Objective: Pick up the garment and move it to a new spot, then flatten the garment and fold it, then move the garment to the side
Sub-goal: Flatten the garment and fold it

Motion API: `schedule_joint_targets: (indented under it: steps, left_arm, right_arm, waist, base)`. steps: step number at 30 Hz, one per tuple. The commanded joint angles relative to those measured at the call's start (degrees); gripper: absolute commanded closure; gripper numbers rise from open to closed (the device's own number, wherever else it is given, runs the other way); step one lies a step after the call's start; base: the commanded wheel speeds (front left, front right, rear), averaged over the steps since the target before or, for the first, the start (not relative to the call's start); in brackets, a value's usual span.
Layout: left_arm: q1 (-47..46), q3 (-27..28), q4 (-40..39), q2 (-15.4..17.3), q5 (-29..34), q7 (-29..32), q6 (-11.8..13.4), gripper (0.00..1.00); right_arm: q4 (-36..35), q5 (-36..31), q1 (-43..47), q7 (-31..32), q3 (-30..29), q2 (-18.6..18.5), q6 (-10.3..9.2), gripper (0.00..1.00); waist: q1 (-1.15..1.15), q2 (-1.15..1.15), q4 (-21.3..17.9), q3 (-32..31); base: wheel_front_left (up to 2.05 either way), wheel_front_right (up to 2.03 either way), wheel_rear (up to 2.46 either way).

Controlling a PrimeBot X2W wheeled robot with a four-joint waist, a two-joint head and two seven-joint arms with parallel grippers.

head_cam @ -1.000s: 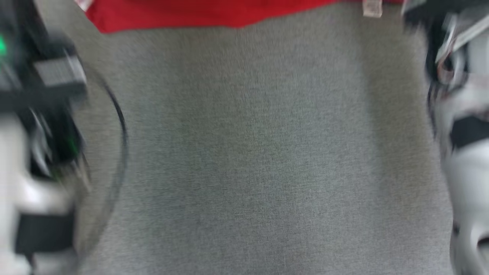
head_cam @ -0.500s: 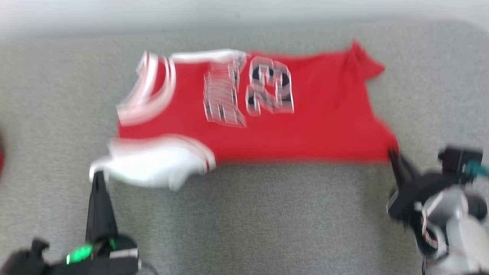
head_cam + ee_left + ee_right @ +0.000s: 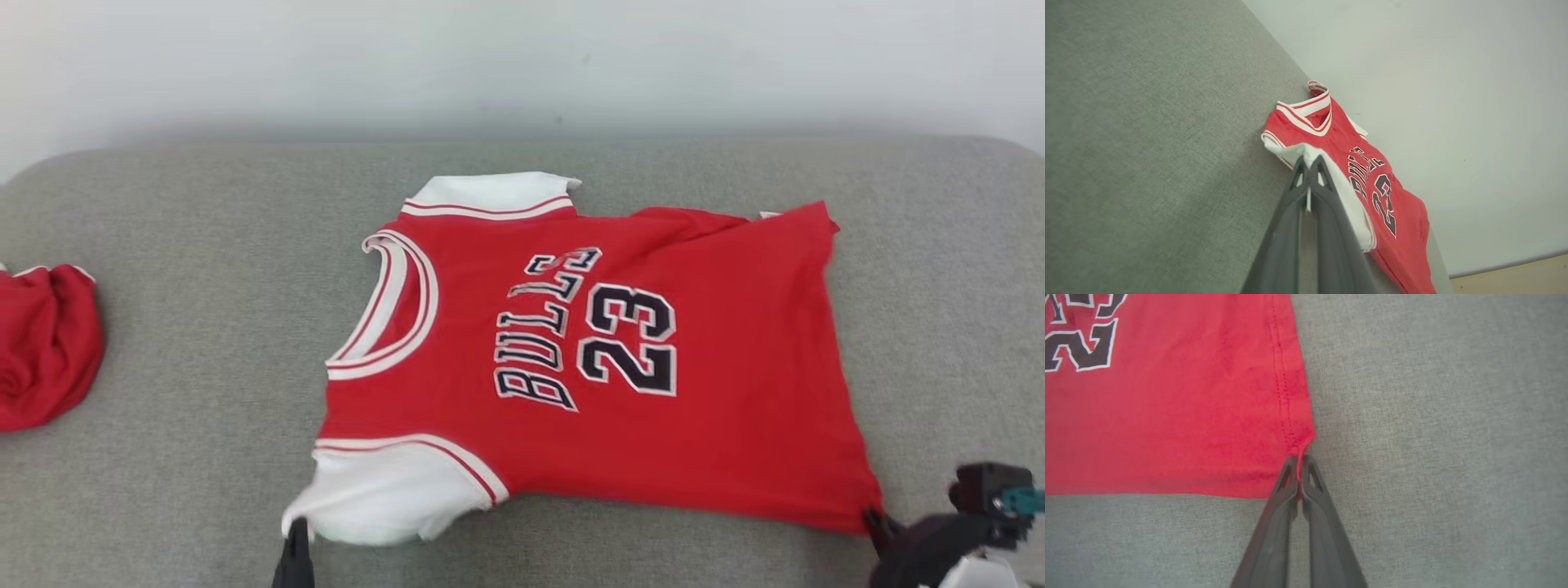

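Garment (image 3: 710,392): red jersey, number 23, spread face-up on grey cushion (image 3: 180,343). Left gripper (image 3: 1308,163) pinched on white sleeve edge; right gripper (image 3: 1299,462) pinched on red hem corner. Second red cloth (image 3: 45,351) well apart, far left.

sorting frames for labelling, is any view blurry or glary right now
Head view: jersey lettering sharp, light soft and even, no glare. Left wrist view: scene tilted, left claw soft near the lens. Right wrist view: stitching crisp, right claw slightly soft low down.
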Motion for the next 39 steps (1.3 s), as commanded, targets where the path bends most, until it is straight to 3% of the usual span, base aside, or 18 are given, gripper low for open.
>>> schedule_joint_targets:
  steps: [1,13,17,21,27,30,39]
  left_arm:
    - [1.58,-0.04,0.2,0.9,-0.01,1.01,0.51,1.0]
    - [9.72,-2.21,-5.47,6.71,-6.02,15.88,3.77,1.0]
    - [10.4,-0.95,-8.53,8.43,-5.55,17.49,5.89,1.0]
    - [7.96,-0.13,-11.59,7.51,-7.73,17.51,5.55,1.0]
    - [0.02,-1.08,-12.29,4.59,-10.99,17.13,2.11,1.0]
    - [-5.67,-2.44,-9.11,3.63,-9.97,17.17,1.0,1.0]
    - [-20.35,-2.67,4.82,1.85,-5.43,12.48,1.07,1.0]
  right_arm:
    - [-0.8,-0.38,1.6,1.4,-0.68,0.03,0.09,1.0]
    - [-4.59,2.94,8.2,9.8,-0.82,0.07,0.09,1.0]
    - [-6.02,2.9,9.75,12.24,-1.4,0.07,0.08,1.0]
    - [-7.29,3.09,8.47,10.48,-2.55,0.06,0.09,1.0]
    - [-6.84,4.76,5.29,6.63,-1.56,0.09,0.09,1.0]
    - [-5.84,5.72,3.1,4.3,-1.33,0.07,0.09,1.0]
    - [-0.67,8.57,-4.69,-1.83,0.45,0.08,0.09,1.0]
  waist:
    - [0.01,0.01,0.54,-0.47]
    - [0.01,0.01,0.47,0.23]
    - [0.01,0.01,0.07,0.3]
    - [0.01,0.01,-0.67,0.63]
    - [0.01,0.01,-1.93,0.69]
    - [0.01,0.01,-2.66,1.2]
    - [0.01,0.01,-6.02,3.72]
  base:
    - [0.0,0.0,0.0]
    - [0.0,0.0,0.0]
    - [0.0,0.0,0.0]
    - [0.0,0.0,0.0]
    - [0.0,0.0,0.0]
    - [0.0,0.0,0.0]
    - [0.0,0.0,0.0]
